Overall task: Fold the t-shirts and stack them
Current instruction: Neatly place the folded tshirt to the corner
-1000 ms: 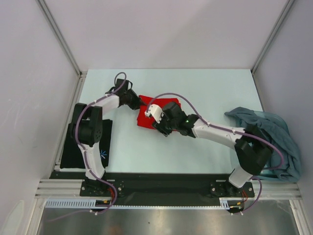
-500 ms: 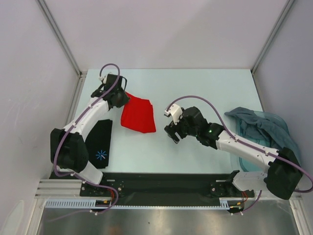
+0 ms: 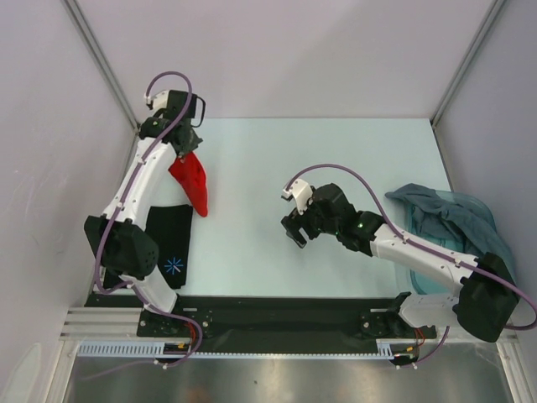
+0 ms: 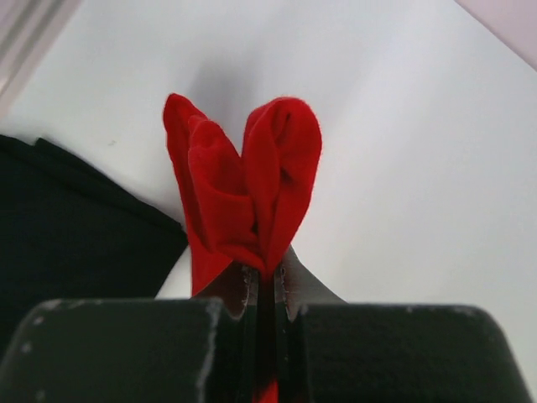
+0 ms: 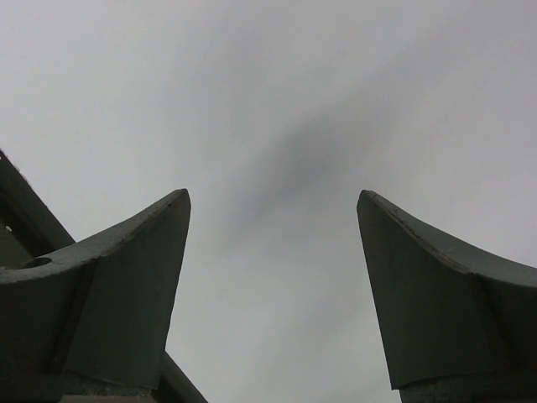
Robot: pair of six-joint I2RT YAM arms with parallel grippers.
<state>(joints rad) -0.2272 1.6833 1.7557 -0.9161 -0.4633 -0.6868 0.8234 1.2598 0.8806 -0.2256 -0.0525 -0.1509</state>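
Overhead view first: we see our left claw (image 3: 183,153) raised near the far left corner of the table (image 3: 336,151), pinched on the top of the red shirt (image 3: 193,183). The shirt hangs from the claw as a narrow bundle, its long axis running from the claw back toward our bases. The folded black shirt (image 3: 170,243) lies flat on the table just nearward of the red one's lower end, so the stacking spot sits along that same axis, on the left arm's side. Our right claw (image 3: 294,232) hovers mid-table, well apart from both and holding nothing; the grey-teal heap (image 3: 457,227) at the right edge is nearer to it. Left wrist view: the jaws are clamped tight on a doubled fold of red cloth, with two lobes bulging beyond the tips and the black shirt off to the left below. Right wrist view: the claw is spread wide over the table top, with nothing between its tips. We judge the next move is for the left arm to bring the red bundle toward us and lay it on the black shirt
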